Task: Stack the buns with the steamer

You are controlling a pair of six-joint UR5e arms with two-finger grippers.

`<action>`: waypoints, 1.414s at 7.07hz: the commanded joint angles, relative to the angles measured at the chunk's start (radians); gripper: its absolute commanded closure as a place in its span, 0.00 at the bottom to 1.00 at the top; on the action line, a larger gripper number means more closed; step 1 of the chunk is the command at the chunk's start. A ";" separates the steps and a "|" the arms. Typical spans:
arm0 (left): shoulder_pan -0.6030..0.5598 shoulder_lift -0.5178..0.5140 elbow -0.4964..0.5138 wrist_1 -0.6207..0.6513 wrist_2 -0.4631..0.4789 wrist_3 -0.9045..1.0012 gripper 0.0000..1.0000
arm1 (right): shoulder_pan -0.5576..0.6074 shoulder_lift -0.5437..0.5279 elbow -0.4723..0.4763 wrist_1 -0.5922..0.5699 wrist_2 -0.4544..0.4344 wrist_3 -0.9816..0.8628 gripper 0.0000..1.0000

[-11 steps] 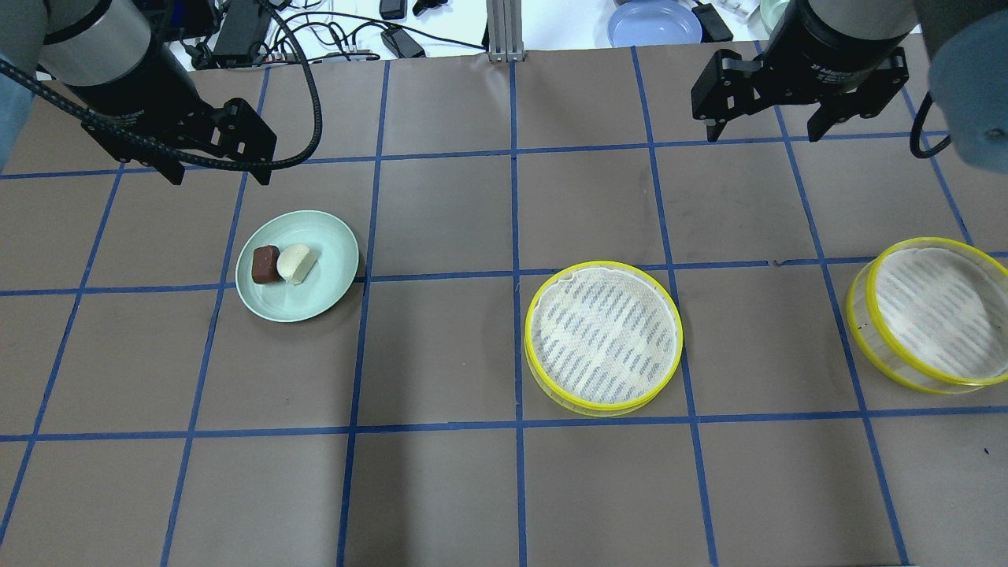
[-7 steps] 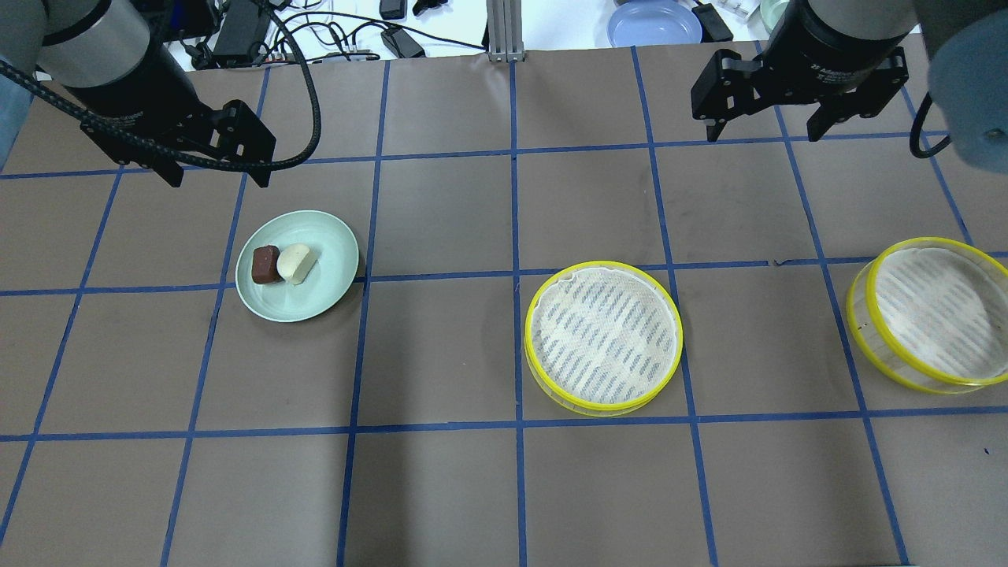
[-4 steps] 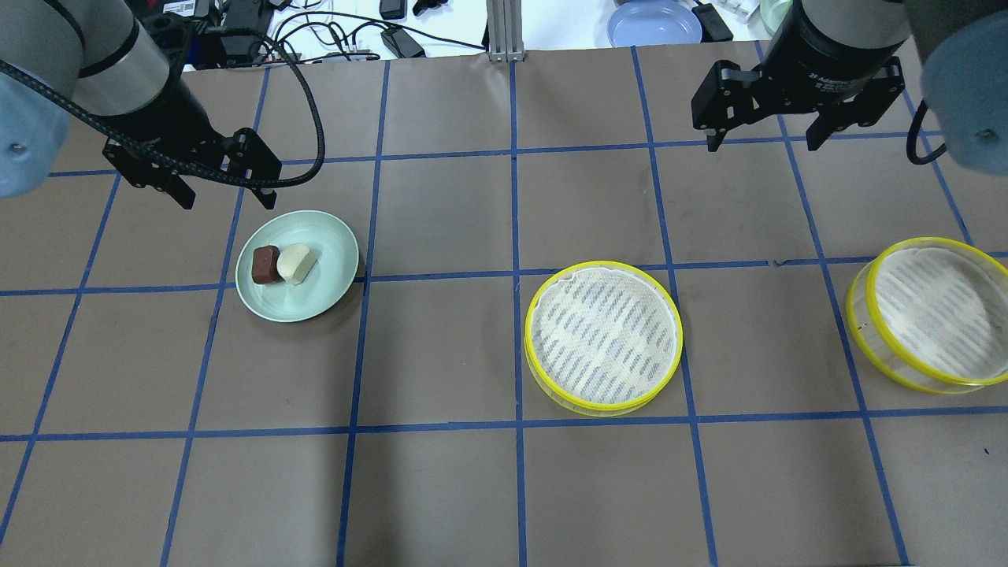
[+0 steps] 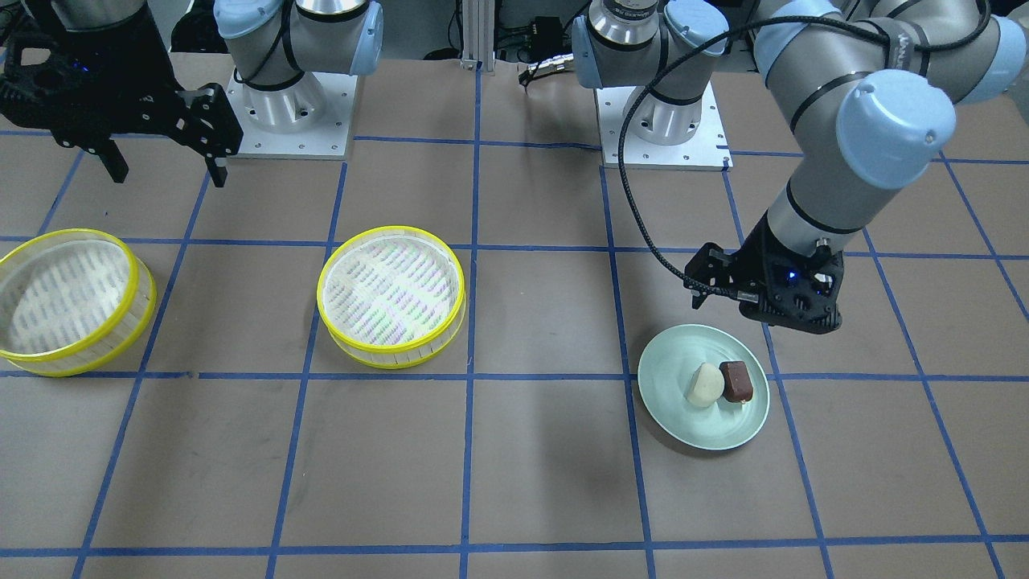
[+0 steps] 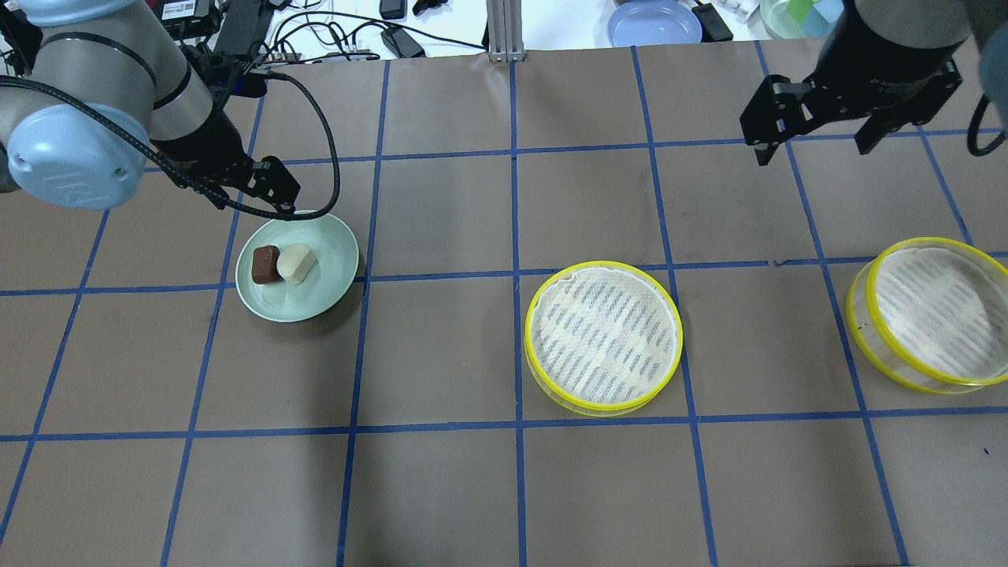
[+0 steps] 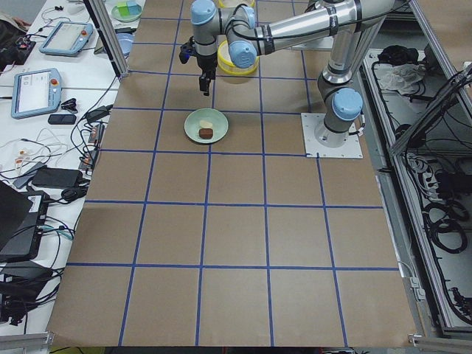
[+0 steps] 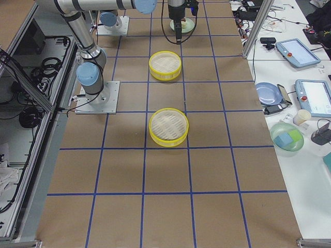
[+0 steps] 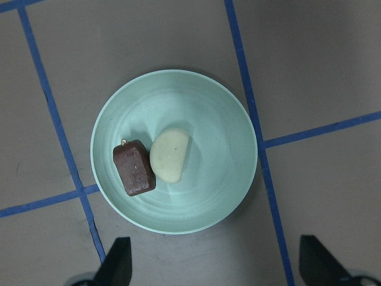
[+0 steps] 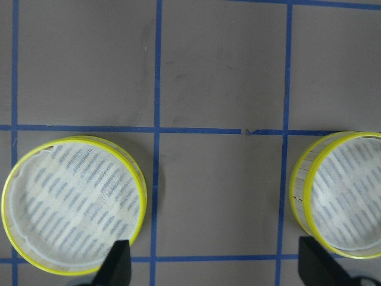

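Note:
A cream-white bun (image 5: 296, 263) and a dark reddish-brown bun (image 5: 265, 264) lie touching on a pale green plate (image 5: 315, 293) at the table's left. They also show in the left wrist view, cream (image 8: 169, 155) and brown (image 8: 135, 167). My left gripper (image 5: 252, 201) is open and empty, above the plate's near side. One yellow-rimmed steamer tray (image 5: 603, 336) stands at mid-table, the other (image 5: 933, 313) at the right edge. Both are empty. My right gripper (image 5: 815, 150) is open and empty, high above the table behind the gap between the trays.
The table is brown with a blue tape grid. Beyond its far edge lie cables and a blue plate (image 5: 654, 24). The two arm bases (image 4: 289, 112) (image 4: 659, 121) stand on the robot's side of the table.
My left gripper has come down toward the green plate's near side. My right gripper has shifted to the right. The buns and trays have not moved.

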 commanded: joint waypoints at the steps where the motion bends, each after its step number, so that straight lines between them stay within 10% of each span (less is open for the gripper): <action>1: 0.000 -0.101 -0.001 0.086 0.001 0.084 0.00 | -0.237 -0.008 0.012 0.061 0.004 -0.263 0.00; 5: 0.001 -0.235 -0.002 0.170 0.001 0.183 0.00 | -0.697 0.176 0.165 -0.203 0.019 -0.770 0.00; 7: 0.001 -0.276 -0.002 0.171 0.004 0.251 0.02 | -0.738 0.275 0.167 -0.309 0.025 -0.830 0.00; 9: 0.001 -0.302 -0.002 0.171 0.004 0.254 0.22 | -0.738 0.359 0.170 -0.377 0.018 -0.835 0.01; 10: 0.001 -0.313 -0.002 0.171 0.024 0.256 0.37 | -0.738 0.380 0.171 -0.382 0.022 -0.838 0.17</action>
